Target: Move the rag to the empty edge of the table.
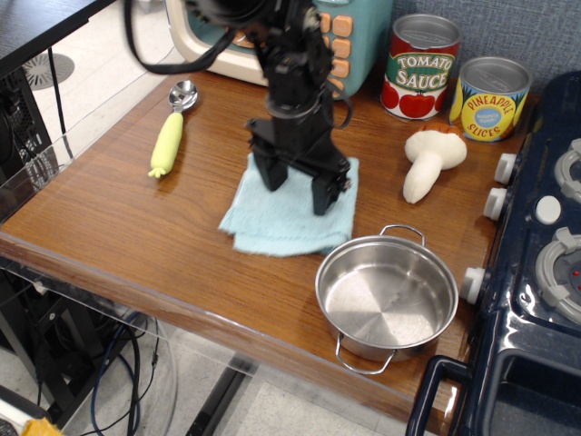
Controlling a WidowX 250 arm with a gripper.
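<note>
The light blue rag (pixel 272 222) lies flat on the brown wood-grain table (pixel 127 227), near the middle and slightly rumpled at its front edge. My black gripper (pixel 296 184) stands upright on the rag's far half. Its two fingers are spread apart, and both tips press down onto the cloth without pinching it. The rag's near right corner lies close to the rim of the steel pot (pixel 387 295).
A yellow-handled scoop (pixel 169 138) lies at the left. A toy mushroom (pixel 430 160), a tomato sauce can (pixel 421 65) and a pineapple can (pixel 490 98) stand at the back right. A cream and teal toy appliance (pixel 213 41) is behind the arm. The dark blue toy stove (pixel 545 272) fills the right.
</note>
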